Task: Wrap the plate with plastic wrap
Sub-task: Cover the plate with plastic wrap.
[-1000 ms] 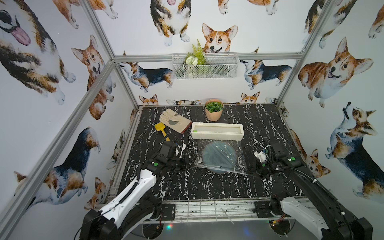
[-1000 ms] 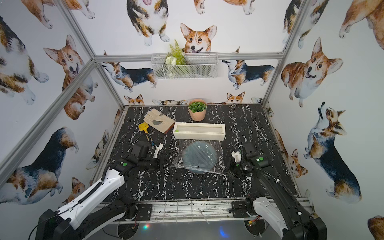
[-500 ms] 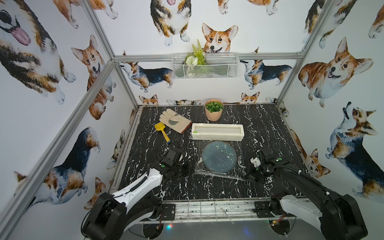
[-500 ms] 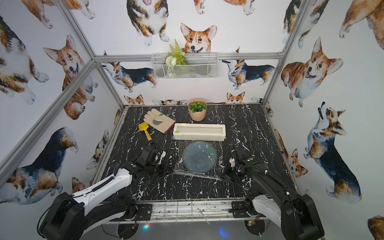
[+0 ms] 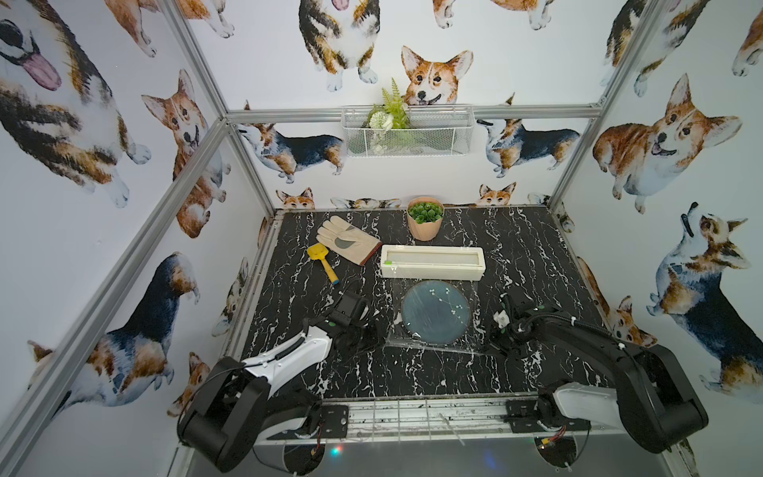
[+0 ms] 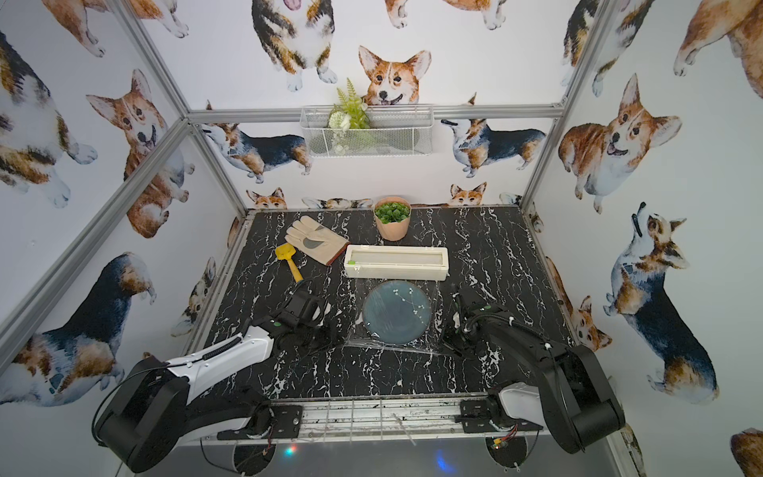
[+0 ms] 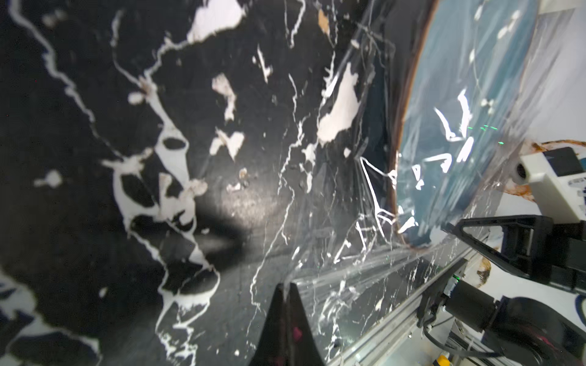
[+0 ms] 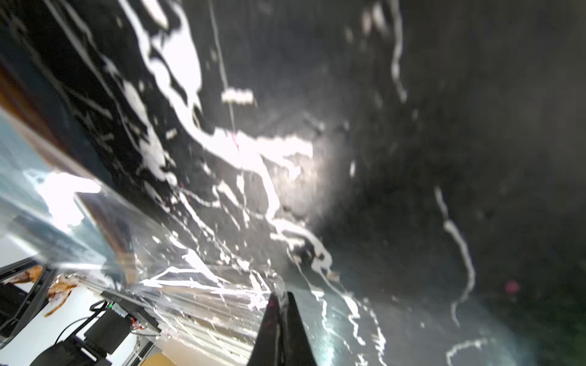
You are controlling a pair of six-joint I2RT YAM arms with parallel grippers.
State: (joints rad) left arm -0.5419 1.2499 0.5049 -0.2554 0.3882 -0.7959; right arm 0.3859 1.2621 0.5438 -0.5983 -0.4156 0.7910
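1. In both top views the plate lies flat near the middle of the tabletop, just in front of the cream dispenser box. The plastic wrap runs from the box over the plate. It ends in a taut line just beyond the plate's front rim, toward the tabletop's front edge. The left gripper sits at the left end of that line and the right gripper at the right end. Both are low over the tabletop, with the plate between them and a little farther back.
2. In the left wrist view the left gripper has its fingers pressed together, with a corner of the plastic wrap pinched at the tips. The creased film fans out from there across to the plate, whose brown rim is clear of the tips.
3. In the blurred right wrist view the right gripper is likewise closed on a corner of the plastic wrap. Only part of the plate shows, apart from the fingers
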